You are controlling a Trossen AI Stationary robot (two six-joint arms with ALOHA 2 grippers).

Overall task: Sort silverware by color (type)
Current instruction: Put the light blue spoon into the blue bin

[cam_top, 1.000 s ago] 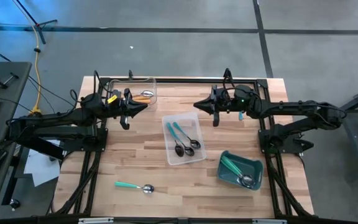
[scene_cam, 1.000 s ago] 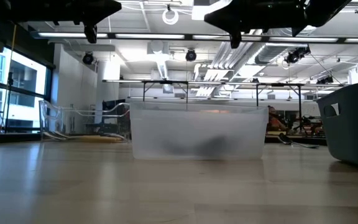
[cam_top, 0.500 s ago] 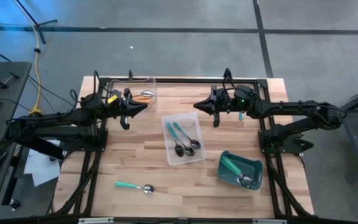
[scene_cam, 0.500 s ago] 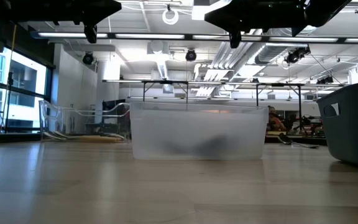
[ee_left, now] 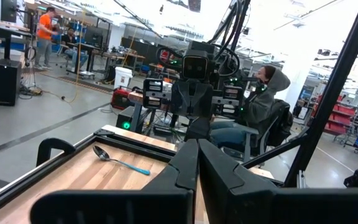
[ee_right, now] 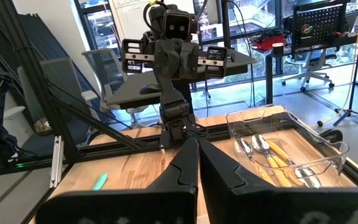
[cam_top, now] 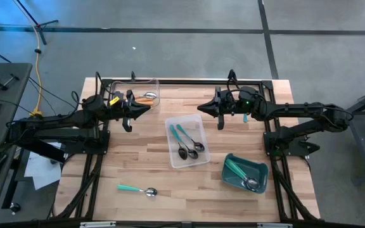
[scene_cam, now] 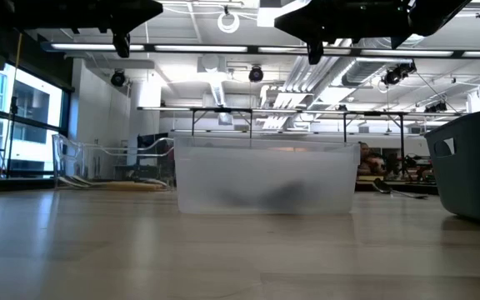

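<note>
One small spoon with a shiny metal bowl and slim teal-blue or green handle (cam_top: 136, 189) lies unsorted near the wooden table's (cam_top: 138, 158) front edge; light, stiff, likely slippery, best pinched mid-handle; left gripper (cam_top: 148, 106) and right gripper (cam_top: 201, 107) hover clenched, empty, well apart from it.

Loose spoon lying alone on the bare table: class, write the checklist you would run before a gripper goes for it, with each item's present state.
1. Loose spoon lies free, nothing on it: ok.
2. Left gripper open for a pick: not ok, shut.
3. Right gripper out of the way: ok, far from the spoon, shut.
4. Middle clear tray has room: ok.
5. Handle teal-blue or green: cannot tell.
</note>
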